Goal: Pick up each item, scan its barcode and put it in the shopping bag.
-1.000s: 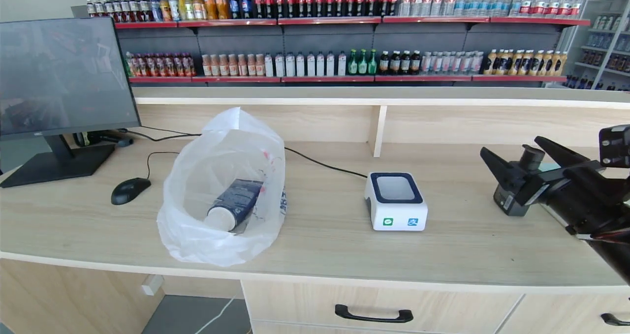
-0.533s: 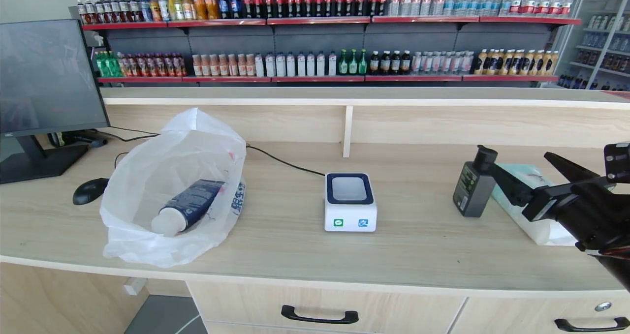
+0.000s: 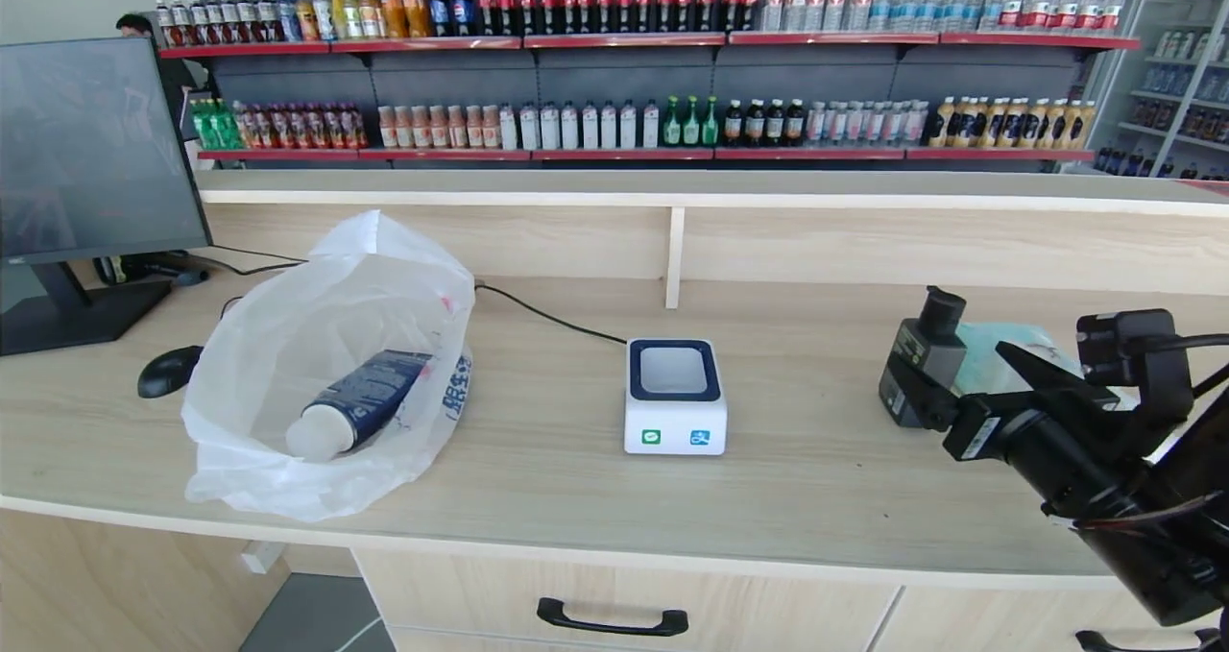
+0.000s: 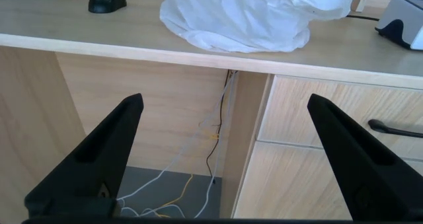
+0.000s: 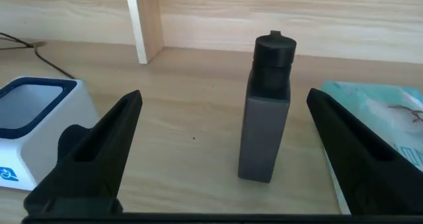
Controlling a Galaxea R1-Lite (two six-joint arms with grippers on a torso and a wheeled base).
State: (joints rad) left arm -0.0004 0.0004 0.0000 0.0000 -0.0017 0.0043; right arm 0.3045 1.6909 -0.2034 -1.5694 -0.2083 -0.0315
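Note:
A dark grey bottle (image 3: pixel 920 364) with a black cap stands upright at the counter's right side, just left of a teal tissue pack (image 3: pixel 1003 350). My right gripper (image 3: pixel 955 374) is open at the bottle's height, close in front of it. In the right wrist view the grey bottle (image 5: pixel 266 112) stands between the lines of the spread fingers (image 5: pixel 99 158), a little ahead of the tips. The white shopping bag (image 3: pixel 326 374) lies open at the left with a dark blue bottle (image 3: pixel 355 407) inside. The white scanner (image 3: pixel 672 395) sits mid-counter. My left gripper (image 4: pixel 225 100) is held open, level, in front of the counter, a little above its top.
A monitor (image 3: pixel 86 153) and a black mouse (image 3: pixel 168 371) are at the far left. The scanner's cable runs behind the bag. A raised ledge with an upright divider (image 3: pixel 674 249) closes off the counter's back. Drawers (image 4: pixel 317 151) lie under the counter's front edge.
The head camera has panned right, shifting the whole scene left. The right gripper has come down and in toward the grey bottle, still open.

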